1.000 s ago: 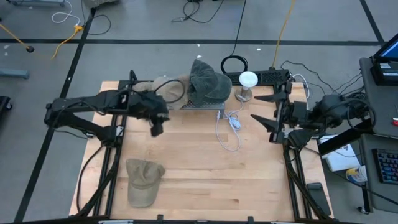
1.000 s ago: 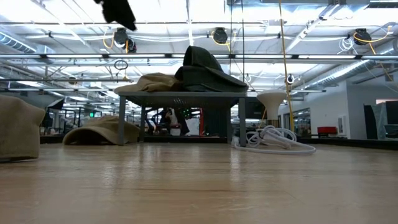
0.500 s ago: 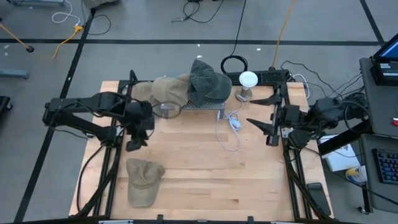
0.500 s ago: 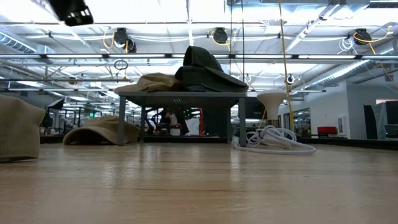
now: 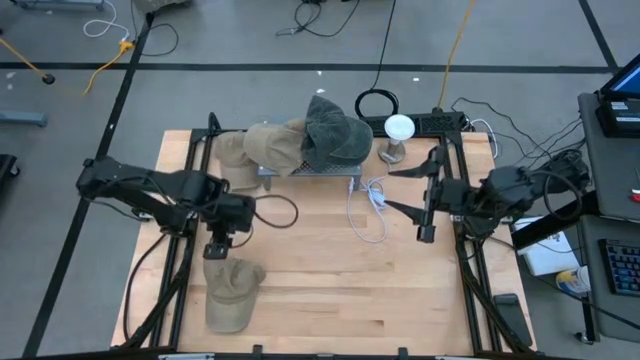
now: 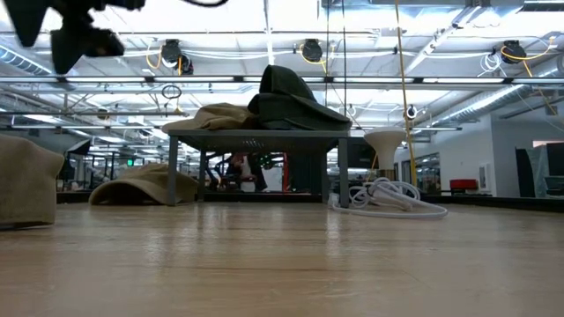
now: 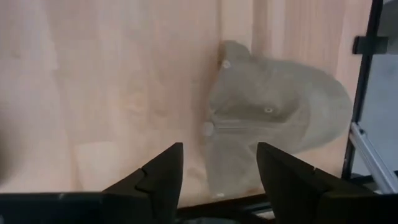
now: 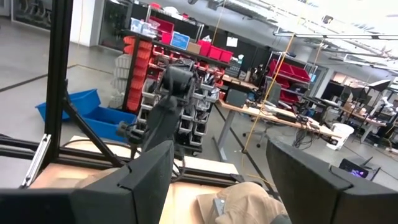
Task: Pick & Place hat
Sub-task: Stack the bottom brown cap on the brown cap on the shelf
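While the left claw (image 5: 217, 247) is held open and empty just above the tan hat (image 5: 230, 290) lying at the near left of the counter (image 5: 330, 290), the reach for that hat is judged to be the step in hand. A straight descent and a closing on the crown are called for next. The right claw (image 5: 424, 205), open and empty, is parked at the right. Four hats are counted: this one, a second tan hat at the left of the far rack, and a third tan hat and a dark green hat (image 5: 335, 130) on the rack (image 5: 310, 172).
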`<state>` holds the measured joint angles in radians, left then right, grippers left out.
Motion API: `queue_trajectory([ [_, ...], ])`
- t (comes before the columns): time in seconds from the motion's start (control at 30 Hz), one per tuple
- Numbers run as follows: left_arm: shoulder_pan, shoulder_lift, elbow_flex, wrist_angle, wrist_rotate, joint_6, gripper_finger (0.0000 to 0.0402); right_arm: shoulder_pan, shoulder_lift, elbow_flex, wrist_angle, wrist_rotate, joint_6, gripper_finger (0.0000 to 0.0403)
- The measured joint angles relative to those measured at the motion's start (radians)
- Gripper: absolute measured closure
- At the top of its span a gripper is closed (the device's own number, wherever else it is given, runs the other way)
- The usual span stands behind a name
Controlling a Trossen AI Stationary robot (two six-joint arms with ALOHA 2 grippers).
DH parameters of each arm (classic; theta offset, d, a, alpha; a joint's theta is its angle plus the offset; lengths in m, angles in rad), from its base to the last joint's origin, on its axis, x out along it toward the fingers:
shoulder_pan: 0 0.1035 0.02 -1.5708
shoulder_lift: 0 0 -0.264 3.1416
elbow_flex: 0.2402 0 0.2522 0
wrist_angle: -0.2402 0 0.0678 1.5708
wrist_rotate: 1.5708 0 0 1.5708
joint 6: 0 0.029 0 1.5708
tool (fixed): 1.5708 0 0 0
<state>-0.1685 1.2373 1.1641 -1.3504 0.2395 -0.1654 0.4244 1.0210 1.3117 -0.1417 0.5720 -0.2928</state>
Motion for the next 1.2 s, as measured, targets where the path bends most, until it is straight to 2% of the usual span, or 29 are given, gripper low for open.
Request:
queue_trajectory([
  [0.13, -0.042, 0.002, -0.113, 0.102, 0.052, -0.056, 0.0186, 0.000, 0.006, 0.000, 0.000, 0.000, -0.003, 0.0151],
  [0.33, -0.090, 0.001, -0.247, 0.264, 0.076, -0.115, 0.0196, 0.000, 0.008, 0.000, 0.001, 0.000, -0.005, 0.0151],
  [0.47, -0.105, 0.001, -0.324, 0.312, 0.074, -0.175, 0.0198, 0.000, 0.008, 0.000, 0.001, 0.000, -0.005, 0.0151],
  [0.63, -0.109, 0.001, -0.400, 0.351, 0.076, -0.236, 0.0185, 0.000, 0.008, 0.000, -0.007, 0.000, 0.009, 0.0151],
  [0.9, -0.109, 0.001, -0.510, 0.476, 0.136, -0.302, 0.0155, 0.001, 0.008, 0.000, -0.010, 0.000, 0.038, 0.0151],
  [1.2, -0.109, 0.001, -0.591, 0.641, 0.147, -0.347, 0.0149, 0.001, 0.008, 0.000, -0.020, 0.000, 0.040, 0.0151],
])
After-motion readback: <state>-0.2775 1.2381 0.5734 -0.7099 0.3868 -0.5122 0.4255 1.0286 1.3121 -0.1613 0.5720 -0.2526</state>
